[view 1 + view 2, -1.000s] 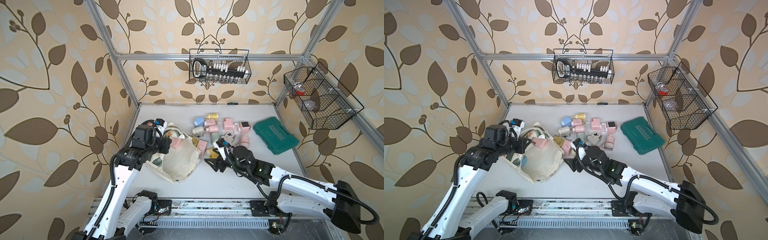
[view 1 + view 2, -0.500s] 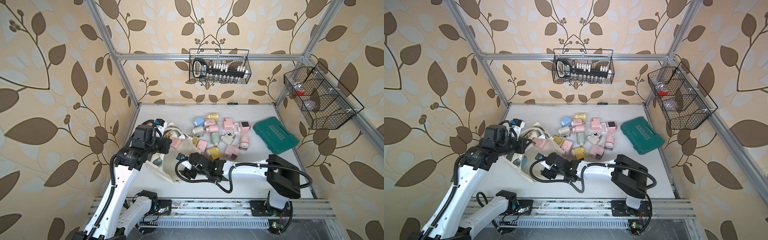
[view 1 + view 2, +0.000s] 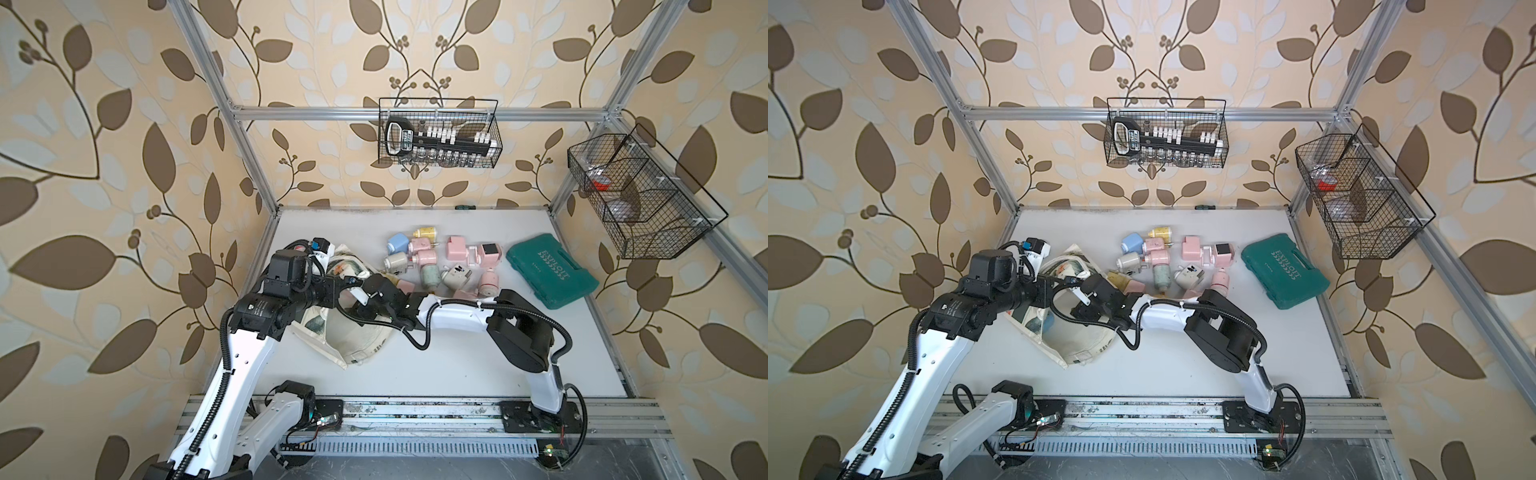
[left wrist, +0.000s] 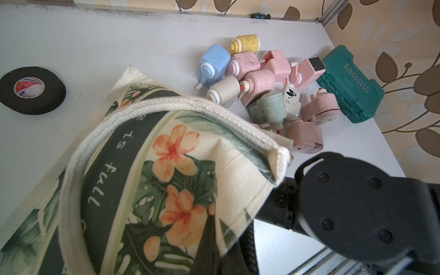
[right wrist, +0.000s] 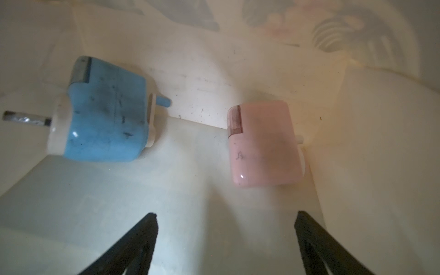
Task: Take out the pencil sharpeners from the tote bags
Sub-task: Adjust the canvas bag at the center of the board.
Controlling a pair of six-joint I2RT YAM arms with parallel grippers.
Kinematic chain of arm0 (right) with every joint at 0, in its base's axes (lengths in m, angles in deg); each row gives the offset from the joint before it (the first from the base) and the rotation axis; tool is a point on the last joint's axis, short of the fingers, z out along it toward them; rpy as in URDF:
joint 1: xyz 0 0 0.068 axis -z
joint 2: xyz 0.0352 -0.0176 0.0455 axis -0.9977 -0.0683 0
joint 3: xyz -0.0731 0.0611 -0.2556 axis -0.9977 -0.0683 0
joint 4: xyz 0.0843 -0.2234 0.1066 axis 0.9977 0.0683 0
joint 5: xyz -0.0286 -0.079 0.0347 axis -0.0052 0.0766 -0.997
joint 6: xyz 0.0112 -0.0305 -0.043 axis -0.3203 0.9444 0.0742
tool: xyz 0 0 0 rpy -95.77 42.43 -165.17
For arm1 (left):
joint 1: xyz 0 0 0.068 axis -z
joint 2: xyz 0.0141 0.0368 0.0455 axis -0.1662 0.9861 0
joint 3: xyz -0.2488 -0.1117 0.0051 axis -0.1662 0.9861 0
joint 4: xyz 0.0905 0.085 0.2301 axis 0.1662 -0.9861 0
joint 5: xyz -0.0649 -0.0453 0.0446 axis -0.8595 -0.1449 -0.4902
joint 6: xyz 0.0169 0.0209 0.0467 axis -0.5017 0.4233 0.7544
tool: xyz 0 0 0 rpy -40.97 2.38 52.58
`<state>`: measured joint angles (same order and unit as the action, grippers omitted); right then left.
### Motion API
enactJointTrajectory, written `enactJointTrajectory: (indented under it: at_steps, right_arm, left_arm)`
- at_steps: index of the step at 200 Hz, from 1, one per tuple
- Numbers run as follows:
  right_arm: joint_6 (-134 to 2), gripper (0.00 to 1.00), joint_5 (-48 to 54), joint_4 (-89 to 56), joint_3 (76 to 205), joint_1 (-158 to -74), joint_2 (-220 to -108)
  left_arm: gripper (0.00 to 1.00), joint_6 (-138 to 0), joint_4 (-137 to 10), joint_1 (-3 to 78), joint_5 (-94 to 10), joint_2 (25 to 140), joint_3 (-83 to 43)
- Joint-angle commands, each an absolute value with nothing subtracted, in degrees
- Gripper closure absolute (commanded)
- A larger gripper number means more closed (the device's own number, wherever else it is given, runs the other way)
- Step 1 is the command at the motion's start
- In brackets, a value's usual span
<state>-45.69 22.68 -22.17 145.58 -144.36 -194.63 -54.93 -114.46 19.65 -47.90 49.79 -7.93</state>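
The left gripper (image 3: 347, 284) is pinched tight on the rim of the tote bag (image 3: 357, 345), holding its mouth up and open, while the right gripper (image 5: 225, 228) reaches inside with jaws spread wide and nothing between them. In the right wrist view 2 pencil sharpeners lie on the bag's floor — a blue sharpener (image 5: 107, 114) and a pink sharpener (image 5: 264, 145), apart from each other; the rest sit in a pile (image 3: 444, 259) on the table (image 3: 457, 365) beside the teal case (image 3: 550, 276). The pink one lies nearly ahead of the open jaws, so it looks the easier pick: straddle its flat sides, avoid the small knob, and close before lifting — keeping the cloth out of the pinch.
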Motion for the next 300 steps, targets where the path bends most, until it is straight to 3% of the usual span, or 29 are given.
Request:
enactJointTrajectory:
  at_steps: [1,57,102,147,191,222,300]
  right_arm:
    - [-46.0,0.07,22.2,-19.3,148.8,-143.3,-197.6]
    - [-46.1,0.02,22.7,-14.8,155.7,-140.2,-201.8]
    - [-47.2,0.05,17.0,-9.9,160.1,-140.1,-203.9]
    - [-47.8,0.06,14.8,-21.6,146.9,-141.9,-195.9]
    - [-48.6,0.07,15.7,-34.8,129.7,-145.2,-184.7]
    - [-48.8,0.07,17.9,-40.5,119.6,-147.7,-177.0]
    - [-50.6,0.08,19.5,-44.9,105.7,-147.8,-159.9]
  left_arm:
    - [1.0,-53.8,-114.2,19.6,-50.8,49.5,-10.0]
    - [1.0,-54.1,-113.6,19.6,-54.0,50.8,-9.7]
    - [1.0,-54.1,-112.9,19.6,-57.7,50.8,-9.3]
    - [1.0,-53.4,-113.3,20.6,-64.0,47.7,-7.6]
    - [1.0,-53.0,-115.7,21.0,-55.7,43.2,-4.5]
    - [1.0,-53.0,-118.2,21.1,-55.2,42.3,-4.5]
    - [1.0,-53.4,-118.5,21.2,-53.6,44.3,-4.8]
